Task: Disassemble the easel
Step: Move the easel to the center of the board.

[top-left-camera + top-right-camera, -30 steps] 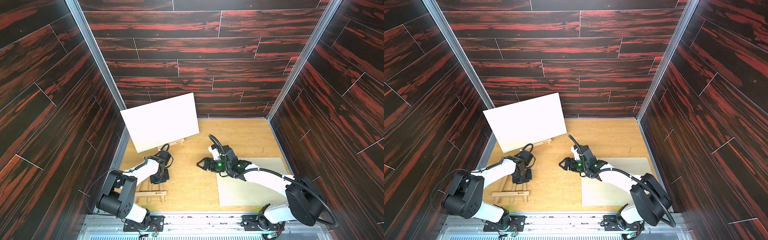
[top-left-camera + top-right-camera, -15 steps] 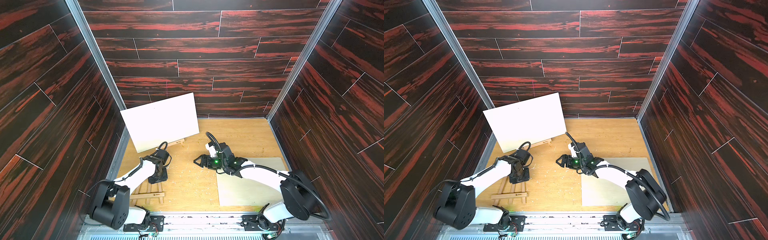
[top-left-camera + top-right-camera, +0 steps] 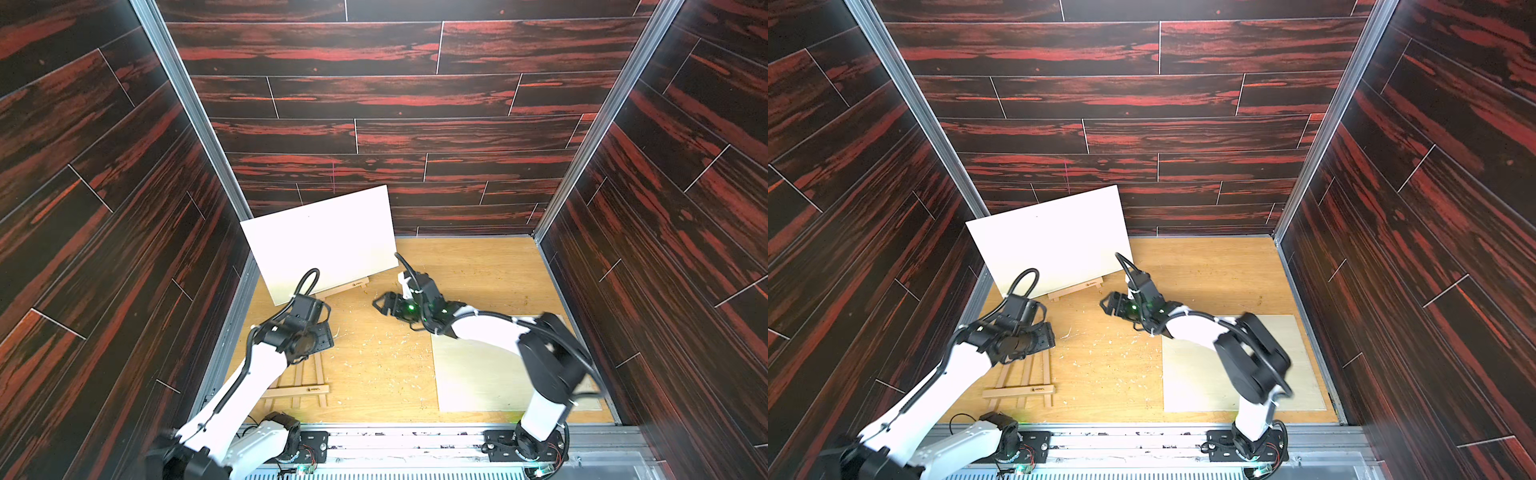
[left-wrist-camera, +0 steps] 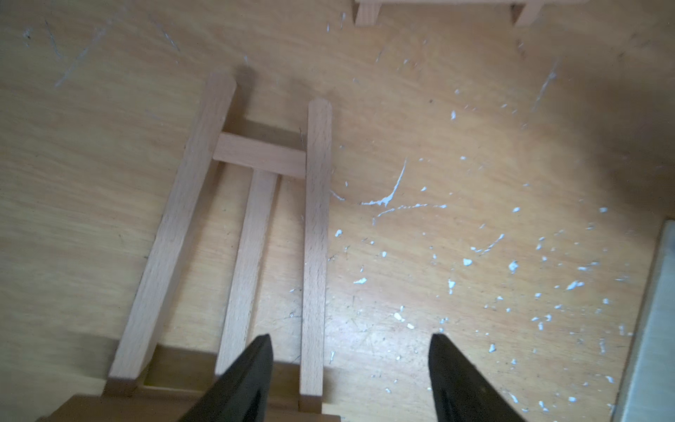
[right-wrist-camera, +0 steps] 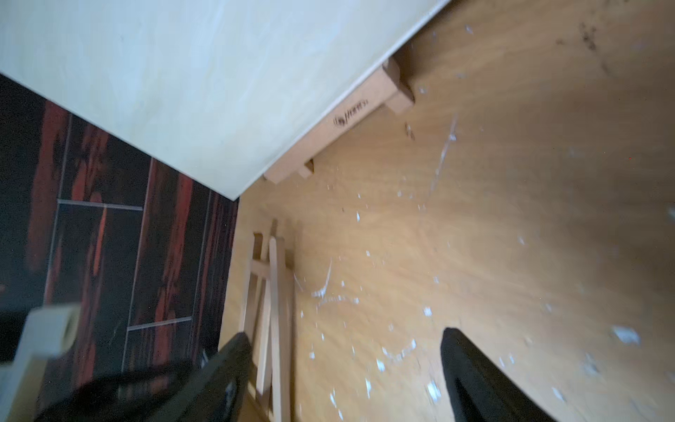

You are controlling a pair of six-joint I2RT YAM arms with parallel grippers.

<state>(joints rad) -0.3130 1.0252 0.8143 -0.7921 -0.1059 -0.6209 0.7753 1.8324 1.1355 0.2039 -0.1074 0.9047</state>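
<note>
One wooden easel (image 3: 305,388) lies flat on the floor at the near left, also seen in the left wrist view (image 4: 314,219). My left gripper (image 4: 350,347) hovers open just above its legs; one leg passes between the fingertips and nothing is gripped. A second easel (image 3: 351,286) stands at the back left, and a white canvas board (image 3: 324,245) leans on its ledge (image 5: 339,120). My right gripper (image 3: 380,303) is open and empty, low over the floor, a short way in front of that ledge.
A pale flat panel (image 3: 490,382) lies on the floor at the near right, under the right arm. White flecks and shavings (image 4: 387,201) litter the wooden floor. Dark plank walls close in on the left, right and back.
My left gripper has opened and let go of the flat easel, then drawn slightly away from it. The right gripper has moved toward the back left, closer to the standing easel.
</note>
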